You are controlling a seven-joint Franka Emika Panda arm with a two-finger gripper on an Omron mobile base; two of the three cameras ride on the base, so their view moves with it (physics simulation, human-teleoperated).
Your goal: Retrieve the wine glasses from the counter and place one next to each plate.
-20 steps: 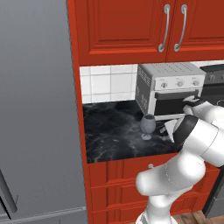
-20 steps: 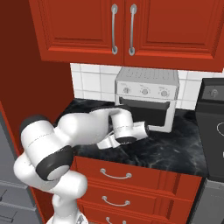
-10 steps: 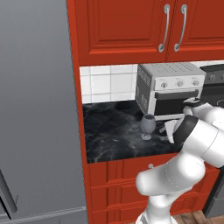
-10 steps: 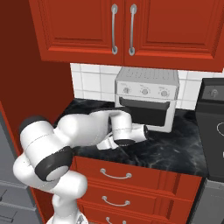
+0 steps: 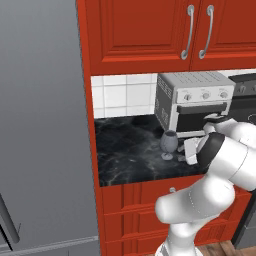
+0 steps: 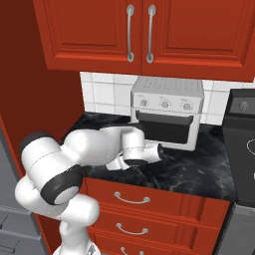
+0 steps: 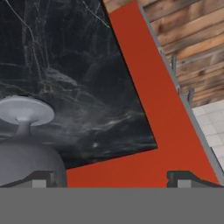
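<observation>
A glass (image 5: pixel 168 144) stands upright on the counter (image 5: pixel 130 157), centre-right of the left base view, in front of the toaster oven (image 5: pixel 192 101). The gripper (image 7: pixel 111 178) is released, fingers wide; in the hand view the glass (image 7: pixel 24 144) sits lower left, by one fingertip (image 7: pixel 40 178), apparently untouched.
</observation>
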